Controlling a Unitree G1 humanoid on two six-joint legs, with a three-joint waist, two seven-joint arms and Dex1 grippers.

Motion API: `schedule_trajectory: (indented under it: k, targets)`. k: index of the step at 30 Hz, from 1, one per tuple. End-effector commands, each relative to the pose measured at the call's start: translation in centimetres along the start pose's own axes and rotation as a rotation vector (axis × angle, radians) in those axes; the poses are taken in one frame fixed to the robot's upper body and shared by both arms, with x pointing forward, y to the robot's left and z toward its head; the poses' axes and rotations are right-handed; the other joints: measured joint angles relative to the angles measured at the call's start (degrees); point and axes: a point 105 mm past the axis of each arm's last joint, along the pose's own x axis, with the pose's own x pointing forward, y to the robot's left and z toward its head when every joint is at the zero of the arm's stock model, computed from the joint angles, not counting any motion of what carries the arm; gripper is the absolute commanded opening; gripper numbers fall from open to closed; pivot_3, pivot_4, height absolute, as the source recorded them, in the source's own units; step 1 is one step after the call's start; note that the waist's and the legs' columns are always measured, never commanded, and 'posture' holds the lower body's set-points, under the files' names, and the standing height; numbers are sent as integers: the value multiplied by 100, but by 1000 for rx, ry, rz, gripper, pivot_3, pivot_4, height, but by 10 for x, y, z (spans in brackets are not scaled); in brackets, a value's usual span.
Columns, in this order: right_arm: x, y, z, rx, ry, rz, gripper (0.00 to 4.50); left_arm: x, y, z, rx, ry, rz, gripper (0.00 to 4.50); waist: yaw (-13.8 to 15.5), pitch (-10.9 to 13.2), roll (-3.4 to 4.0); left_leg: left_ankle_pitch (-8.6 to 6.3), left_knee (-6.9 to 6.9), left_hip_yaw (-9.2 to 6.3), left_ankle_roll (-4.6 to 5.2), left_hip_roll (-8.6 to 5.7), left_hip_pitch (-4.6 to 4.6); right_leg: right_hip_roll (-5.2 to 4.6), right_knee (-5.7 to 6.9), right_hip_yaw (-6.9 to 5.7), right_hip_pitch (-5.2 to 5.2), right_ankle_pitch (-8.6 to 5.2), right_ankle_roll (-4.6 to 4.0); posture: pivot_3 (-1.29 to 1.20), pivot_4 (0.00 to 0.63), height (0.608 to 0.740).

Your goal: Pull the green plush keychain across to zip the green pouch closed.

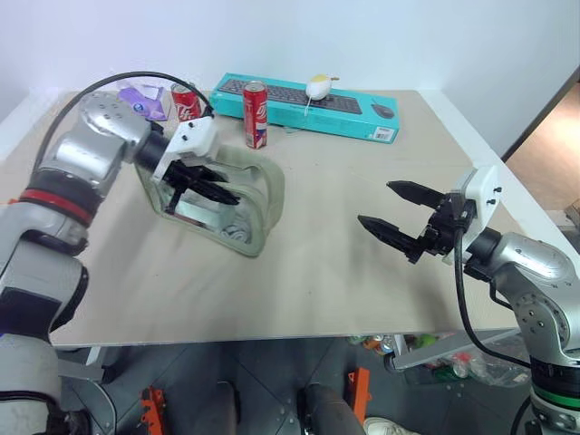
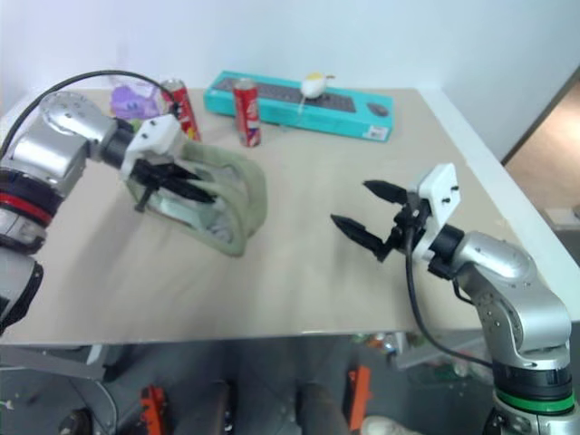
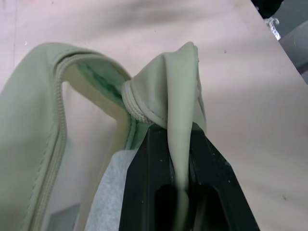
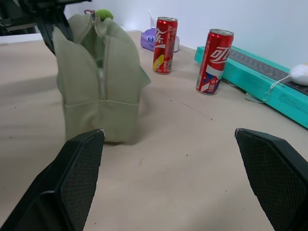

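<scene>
The green plush keychain (image 4: 104, 14) is seen as a lime tuft at the top of the green pouch (image 1: 237, 204), which stands on the table (image 1: 326, 263) at about ten o'clock from centre. A fold of the pouch's fabric is clamped between the left gripper's (image 1: 214, 188) fingers (image 3: 159, 163). At four o'clock, well apart, the right gripper (image 1: 390, 210) is held with fingers spread wide, empty. Two red cans (image 4: 213, 61) stand beyond, near a teal keyboard box (image 1: 308, 104).

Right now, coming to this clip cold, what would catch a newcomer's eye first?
The left pincer, shut on a fold of the green pouch at the table's left, stands out most. The right pincer hangs wide open over bare table to the right. At the far edge, two red cans stand before a teal keyboard box.
</scene>
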Motion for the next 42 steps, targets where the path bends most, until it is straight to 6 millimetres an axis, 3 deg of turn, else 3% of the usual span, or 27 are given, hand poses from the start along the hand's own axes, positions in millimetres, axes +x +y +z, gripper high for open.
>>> schedule_trajectory:
  k: [1,16,22,23,28,34,37,42]
  targets:
    - [2,-2,13,-41,-46,-3,4500,6,14,35,30,-22,33,18,0,0,0,0,0,-1,0,0,0,0,0,-1,0,0,0,0,150,740]
    - [4,-1,9,-38,-61,-17,4500,77,30,89,-19,-24,53,18,-4,-1,2,-2,3,-5,3,-3,0,5,4,5,2,-1,2,0,150,740]
    - [5,-1,8,-34,-65,-25,4500,85,25,92,-56,-35,40,18,-8,-2,5,-2,2,-5,4,-3,2,6,6,8,1,0,2,0,150,740]
    - [5,-1,7,-33,-64,-24,4500,83,27,92,-71,-41,50,798,-9,-1,6,-2,2,-5,4,-3,2,7,6,8,1,0,2,0,150,740]
    - [5,-2,7,-33,-61,-19,4500,61,42,98,-109,-77,150,2464,-21,-1,6,-2,4,-5,4,-3,4,7,11,9,1,0,2,0,150,740]
    - [11,1,8,-33,-67,20,4500,19,34,105,-164,-229,151,4463,-61,0,10,-2,4,-4,4,-3,6,9,16,11,-2,0,2,0,150,740]
    - [18,2,8,-33,-65,49,4500,-1,27,93,-135,-312,224,4463,-125,-4,18,-2,3,-4,4,-1,7,9,24,14,-4,-2,0,0,150,740]
    - [27,-1,11,-43,-67,84,4500,-25,11,74,-113,-542,490,4463,-142,-6,21,-1,5,3,3,-1,38,8,55,25,9,-7,-6,0,150,740]
